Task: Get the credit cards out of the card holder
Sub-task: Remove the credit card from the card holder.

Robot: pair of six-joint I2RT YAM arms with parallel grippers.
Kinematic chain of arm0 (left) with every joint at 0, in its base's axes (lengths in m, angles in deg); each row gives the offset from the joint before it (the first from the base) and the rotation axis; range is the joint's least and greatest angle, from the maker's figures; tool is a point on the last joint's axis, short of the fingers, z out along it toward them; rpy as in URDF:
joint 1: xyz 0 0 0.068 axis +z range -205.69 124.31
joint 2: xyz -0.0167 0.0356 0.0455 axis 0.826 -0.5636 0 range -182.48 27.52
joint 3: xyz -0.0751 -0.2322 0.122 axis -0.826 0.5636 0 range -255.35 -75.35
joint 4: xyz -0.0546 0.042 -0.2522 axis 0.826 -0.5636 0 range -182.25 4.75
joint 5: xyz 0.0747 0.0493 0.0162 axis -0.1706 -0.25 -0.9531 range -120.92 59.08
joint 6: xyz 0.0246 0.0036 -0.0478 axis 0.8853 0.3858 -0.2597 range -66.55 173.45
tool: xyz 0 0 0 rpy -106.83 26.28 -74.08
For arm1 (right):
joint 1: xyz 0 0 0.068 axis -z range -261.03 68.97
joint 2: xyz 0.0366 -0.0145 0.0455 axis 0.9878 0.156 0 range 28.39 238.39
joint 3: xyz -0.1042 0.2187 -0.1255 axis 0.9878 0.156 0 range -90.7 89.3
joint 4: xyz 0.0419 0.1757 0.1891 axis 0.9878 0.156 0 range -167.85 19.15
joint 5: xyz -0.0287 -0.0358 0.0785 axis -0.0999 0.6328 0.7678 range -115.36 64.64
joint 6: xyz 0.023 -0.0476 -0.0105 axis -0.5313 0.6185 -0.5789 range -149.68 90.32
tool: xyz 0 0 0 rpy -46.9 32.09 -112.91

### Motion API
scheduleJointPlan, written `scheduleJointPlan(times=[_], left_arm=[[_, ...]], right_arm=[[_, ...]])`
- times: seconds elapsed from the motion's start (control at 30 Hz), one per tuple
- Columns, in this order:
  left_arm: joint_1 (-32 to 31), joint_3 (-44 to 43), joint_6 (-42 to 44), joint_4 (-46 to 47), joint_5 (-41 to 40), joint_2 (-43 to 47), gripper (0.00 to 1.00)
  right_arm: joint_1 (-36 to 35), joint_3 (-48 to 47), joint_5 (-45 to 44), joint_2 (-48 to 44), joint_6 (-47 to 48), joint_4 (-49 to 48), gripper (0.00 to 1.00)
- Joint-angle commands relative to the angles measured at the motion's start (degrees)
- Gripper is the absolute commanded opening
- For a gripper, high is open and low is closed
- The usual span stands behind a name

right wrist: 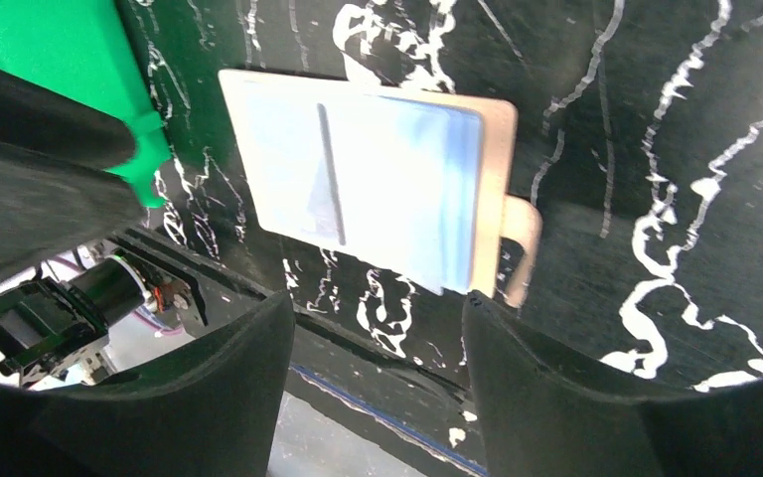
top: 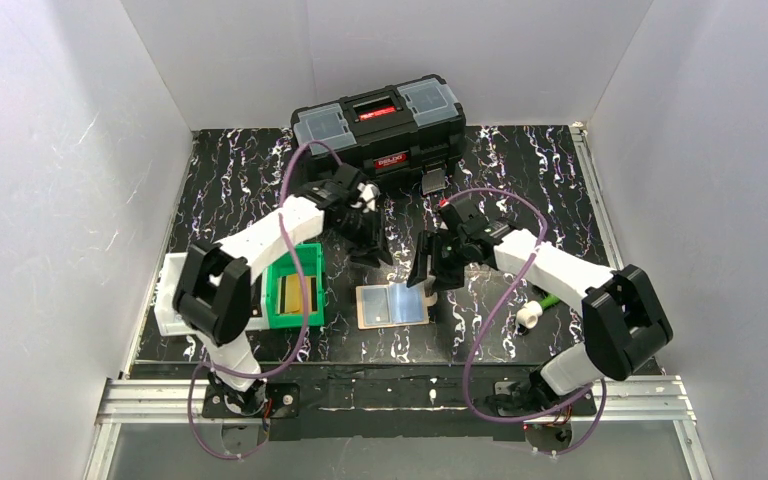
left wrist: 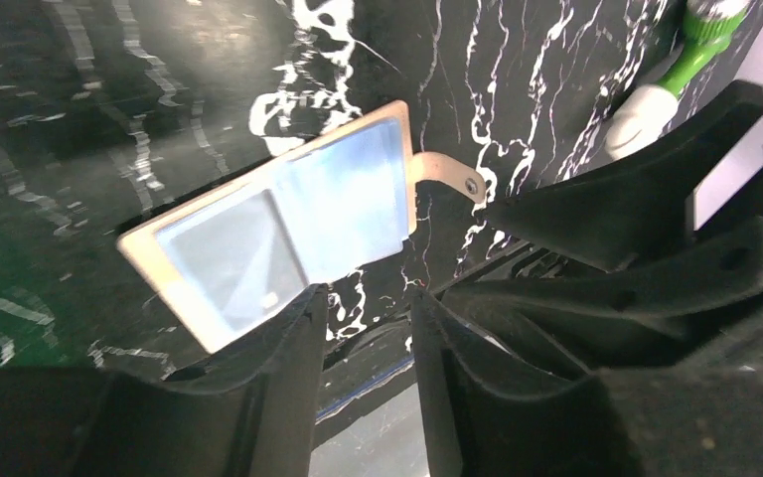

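Observation:
The card holder (top: pixel 360 318) lies open and flat on the black marbled table, near the front centre. Light blue plastic sleeves lie on its right half; the left half looks paler and greyish. The left wrist view shows the card holder (left wrist: pixel 146 251) with its snap strap, and the light blue sleeves in it. My left gripper (top: pixel 372 247) hovers just behind the holder, open and holding nothing (left wrist: pixel 366 298). My right gripper (top: pixel 428 272) hangs at the holder's right rear, open and holding nothing (right wrist: pixel 378 303). The holder (right wrist: pixel 498 149) and sleeves (right wrist: pixel 427 189) lie below it.
A black toolbox (top: pixel 380 120) stands at the back centre. A green bin (top: pixel 305 258) with yellow-tan slabs sits left of the holder, beside a white tray (top: pixel 165 300). A white-and-green object (top: pixel 532 312) lies to the right, under my right arm.

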Motion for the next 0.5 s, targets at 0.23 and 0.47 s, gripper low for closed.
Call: scheduleJointPlan(times=[0.23,0.47], left_arm=[[11.15,4.67,5.21,-9.64,-6.02,14.2,0.58],[14.75,5.62,4.47,-11.0,-7.78,17.57,0.64]], right_arm=[[-9.12,-14.44,-7.06,11.14,1.13,5.98,0.77],[-14.56,-24.63,-13.68,20.86,1.81,12.59,0.77]])
